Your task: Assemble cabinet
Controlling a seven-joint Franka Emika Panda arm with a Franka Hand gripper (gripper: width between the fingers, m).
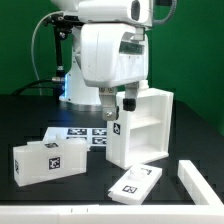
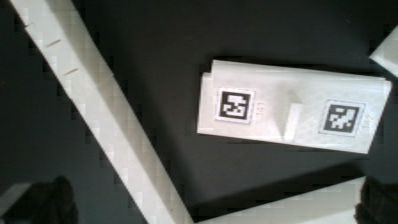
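The cabinet stands upright on the black bench, right of centre in the exterior view. It is the biggest white piece, a plain box frame. Its open side shows an inner shelf that splits it into compartments. One black-and-white square tag sits high on the narrow face toward the frame's left.

The claw hangs at the cabinet's upper left corner. Its two dark fingers stand apart with nothing held between them. Whether one touches the frame cannot be told.

Only the exterior view shows the whole layout:
- The marker board lies flat left of the cabinet.
- A smaller tagged block sits at lower left.
- A flat tagged piece lies in front of the cabinet.
- A white bar lies at lower right.

The wrist view looks down on the dark bench. It gives detail the other view lacks. A long white strip runs slantwise from upper left to the lower edge. Right of centre lies a white piece with two tags side by side. These are the white bar along the bench's front and the flat tagged piece in front of the cabinet.
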